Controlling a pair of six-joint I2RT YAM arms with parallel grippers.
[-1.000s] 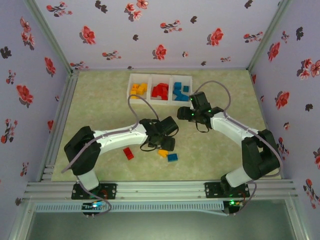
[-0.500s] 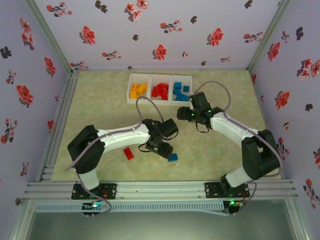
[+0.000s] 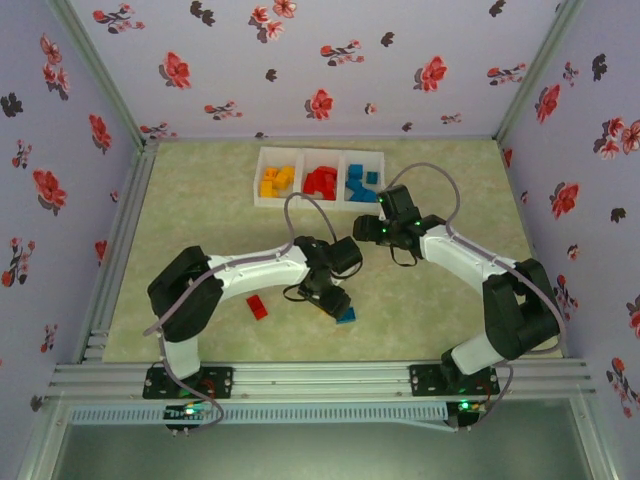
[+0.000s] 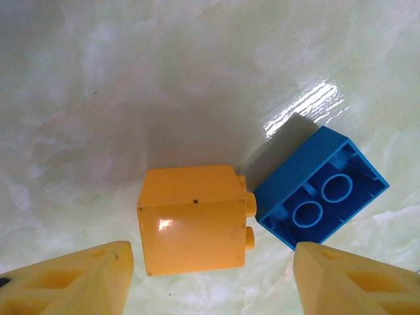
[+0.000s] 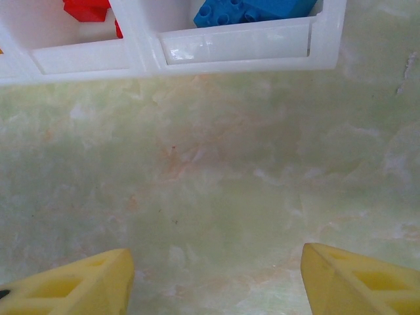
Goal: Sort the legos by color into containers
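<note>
since the left end effector (image 4: 211,275) is held open low over the desk (image 4: 98,79), with one finger to each side of a yellow-orange brick (image 4: 193,220) and neither finger seen to touch it, nothing is gripped, and the trouble is judged to lie in the neighbour. a blue brick (image 4: 321,190), turned hollow side up, is set against the studded face of the yellow-orange one, just ahead of the fingertip on that side. if the jaws are shut as they stand, the blue brick is likely to be caught by that finger first. the two could then be pinched together and carried to one bin, so that a colour is missorted. otherwise the blue one could be shoved aside and the yellow-orange one twisted out of square. only small contact is offered by the studs, so a slip on the lift may be caused as well, and either brick could be sent sliding on the glossy desk. the right end effector (image 5: 214,269) is also held open and empty above bare desk, with the containers (image 5: 230,46) just ahead of it; little risk is seen there.
</note>
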